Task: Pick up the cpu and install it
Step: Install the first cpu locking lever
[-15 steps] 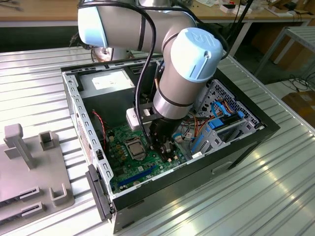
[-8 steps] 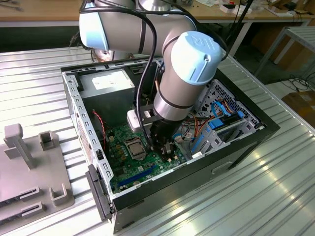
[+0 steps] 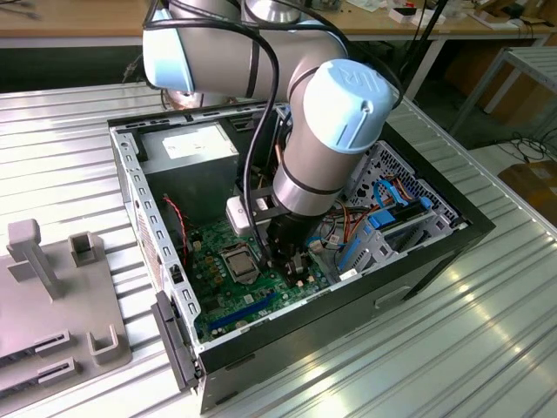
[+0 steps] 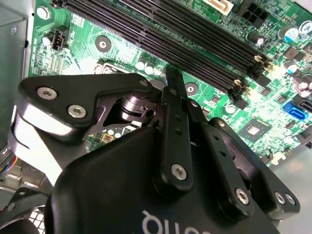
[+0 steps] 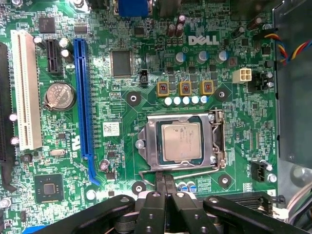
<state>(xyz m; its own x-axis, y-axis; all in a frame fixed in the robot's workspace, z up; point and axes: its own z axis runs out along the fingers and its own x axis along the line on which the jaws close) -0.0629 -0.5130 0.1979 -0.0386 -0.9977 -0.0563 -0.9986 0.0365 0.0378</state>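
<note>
Green motherboard (image 5: 122,146) inside open computer case (image 3: 435,252) on the table (image 3: 70,157). Cpu (image 5: 181,141) sits in its socket (image 5: 146,146), just beyond the gripper (image 5: 165,181). Fingers (image 5: 160,187) pressed together, holding nothing.

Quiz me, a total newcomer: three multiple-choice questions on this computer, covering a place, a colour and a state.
1. Where is the cpu? A on the table; B in the socket; C on the power supply.
2. The long slot beside the white slot is: A red; B blue; C yellow.
3. The claw is: A shut; B wide open; C gripping a cable.
B: the cpu lies within the socket frame. B: the long slot is blue. A: the claw fingertips meet, nothing between.
</note>
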